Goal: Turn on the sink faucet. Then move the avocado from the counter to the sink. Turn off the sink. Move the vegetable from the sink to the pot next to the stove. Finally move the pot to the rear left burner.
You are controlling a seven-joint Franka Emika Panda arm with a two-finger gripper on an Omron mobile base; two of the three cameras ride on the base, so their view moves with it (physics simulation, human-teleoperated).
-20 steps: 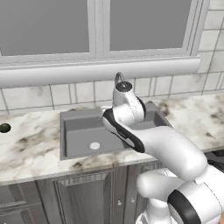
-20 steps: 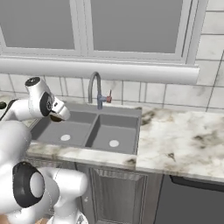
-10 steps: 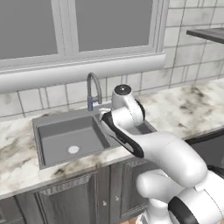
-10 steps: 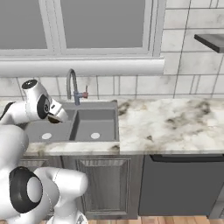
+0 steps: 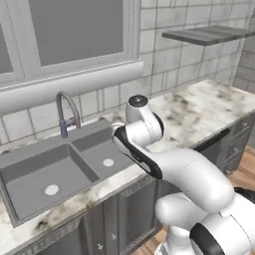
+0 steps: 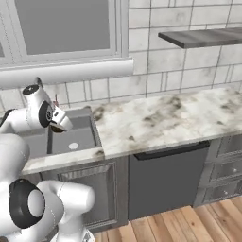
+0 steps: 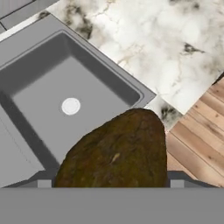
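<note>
Brownish-olive mottled avocado; grey sink; white, brown-veined marble counter.

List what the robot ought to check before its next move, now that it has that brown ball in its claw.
1. Grip on the avocado: ok. It sits between the two fingertips of the gripper, with the jaws closed against its sides.
2. Water at the sink faucet: ok. No stream comes from the spout. Where its lever stands: cannot tell.
3. Gripper's position over the sink: ok. The hand view looks down into a basin with its round drain, beside the marble counter.
4. Where the pot stands: cannot tell.
</note>
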